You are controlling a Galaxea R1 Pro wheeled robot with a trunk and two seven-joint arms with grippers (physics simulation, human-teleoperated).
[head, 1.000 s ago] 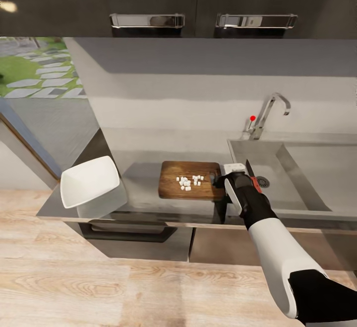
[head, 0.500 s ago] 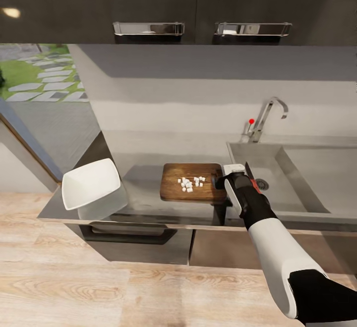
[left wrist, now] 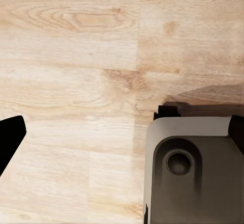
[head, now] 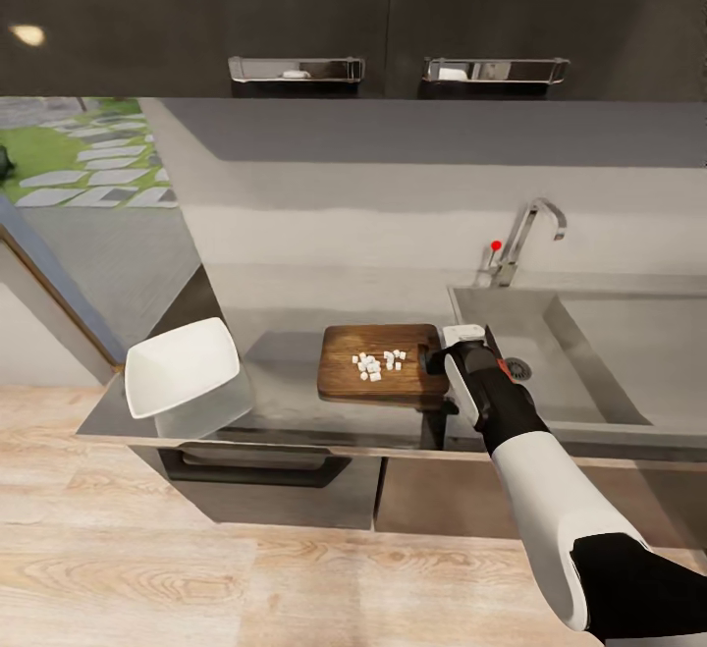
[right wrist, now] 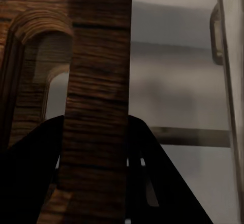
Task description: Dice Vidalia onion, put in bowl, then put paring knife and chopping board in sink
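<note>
Wooden chopping board (head: 381,360) held just above worktop (head: 285,402) just beside sink (head: 579,352), white onion dice (head: 377,362) on it. Right gripper (head: 432,360) clamped on board's sink-side end. White bowl (head: 182,366) well apart from sink, at worktop corner.

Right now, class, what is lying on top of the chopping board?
A small heap of white onion dice lies mid chopping board. The right gripper covers the board's sink-side end, so anything there is hidden.
</note>
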